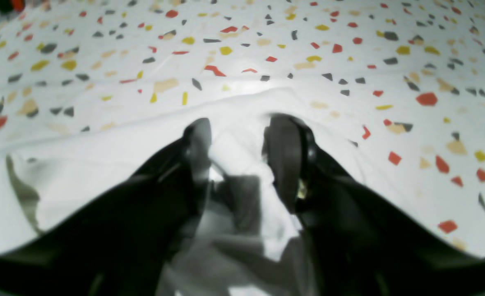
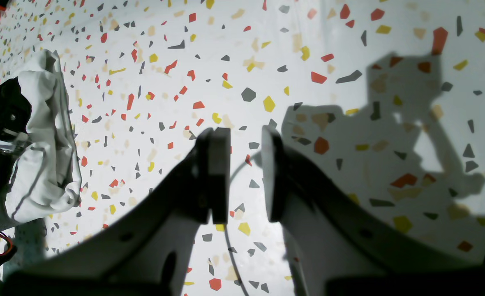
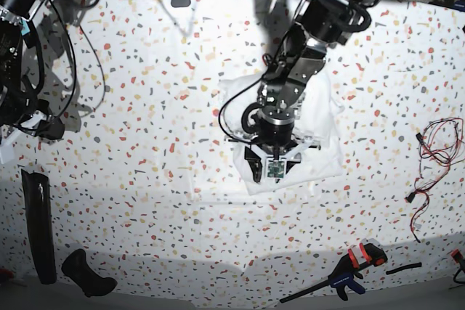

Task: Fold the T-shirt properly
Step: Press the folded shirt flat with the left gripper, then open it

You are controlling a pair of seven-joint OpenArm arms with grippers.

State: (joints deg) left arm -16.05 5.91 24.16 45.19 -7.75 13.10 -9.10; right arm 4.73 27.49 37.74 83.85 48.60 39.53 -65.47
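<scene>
Left pincer point(image 1: 236, 139) closed w/ T-shirt point(image 1: 102, 164) bunched between fingers.

Base view: overhead, far, looking down on whole speckled surface point(image 3: 145, 143). Wrist views: close, along own end effector; all share surface.

Plain white T-shirt point(image 3: 320, 132) lies bunched and partly folded into a rough, wrinkled rectangle near the middle of the speckled bench point(image 3: 145, 143), edges uneven, one fold raised.
</scene>
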